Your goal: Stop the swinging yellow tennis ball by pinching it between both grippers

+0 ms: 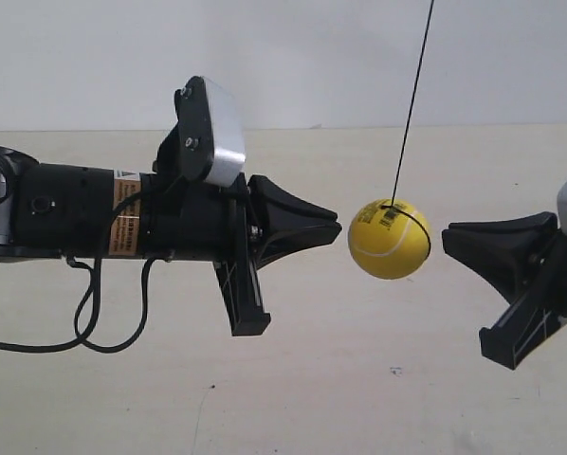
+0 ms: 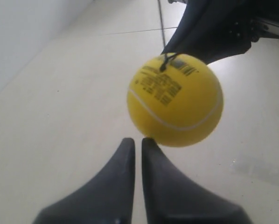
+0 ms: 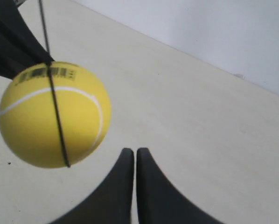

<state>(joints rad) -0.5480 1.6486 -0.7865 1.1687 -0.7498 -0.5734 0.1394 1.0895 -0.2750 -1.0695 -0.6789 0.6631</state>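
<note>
The yellow tennis ball (image 1: 390,239) hangs on a thin black string (image 1: 411,104) between both grippers, at tip height. My left gripper (image 1: 338,227), on the arm with the silver-grey block and orange label, points at it from the exterior view's left, a small gap away. My right gripper (image 1: 447,237) points at it from the other side, also slightly apart. In the left wrist view the ball (image 2: 174,98) sits just past my shut left gripper (image 2: 137,140). In the right wrist view the ball (image 3: 53,114) hangs off to one side of my shut right gripper (image 3: 134,150).
A pale beige surface (image 1: 340,379) lies below, with a white wall (image 1: 359,57) behind. A black cable (image 1: 84,322) loops down under the left arm.
</note>
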